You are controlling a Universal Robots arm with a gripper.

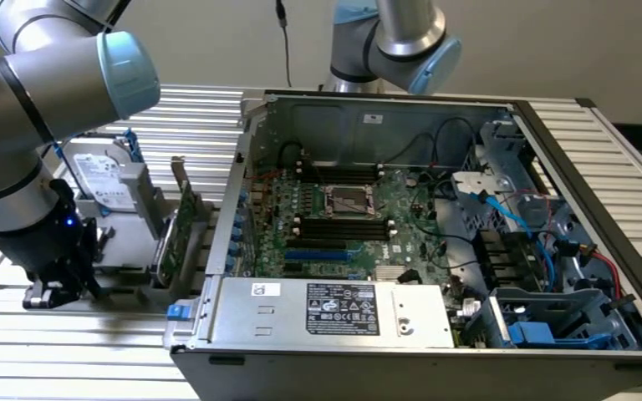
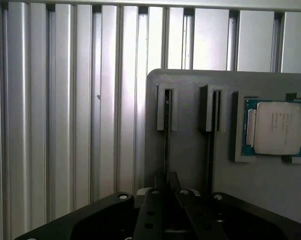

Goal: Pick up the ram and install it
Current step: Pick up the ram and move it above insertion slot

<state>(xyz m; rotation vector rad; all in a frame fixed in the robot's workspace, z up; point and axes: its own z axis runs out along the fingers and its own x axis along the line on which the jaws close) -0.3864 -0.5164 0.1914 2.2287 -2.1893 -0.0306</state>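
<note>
Arm (image 1: pixel 31 109) at the exterior view's left, elbow high, forearm dropping steeply. Wrist (image 1: pixel 26 225) about vertical, gripper (image 1: pixel 59 284) pointing straight down, low. Wrist view: gripper (image 2: pixel 166 192) jaws drawn close together, apparently almost shut; the gap is hard to judge.

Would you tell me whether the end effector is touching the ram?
Cannot tell. In the wrist view the end effector straddles the ram edge-on; neither contact nor gap is plain.

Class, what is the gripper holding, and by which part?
If anything, the ram, standing in the grey holder, with the fingers along its upper edge; whether they grip it cannot be told.
</note>
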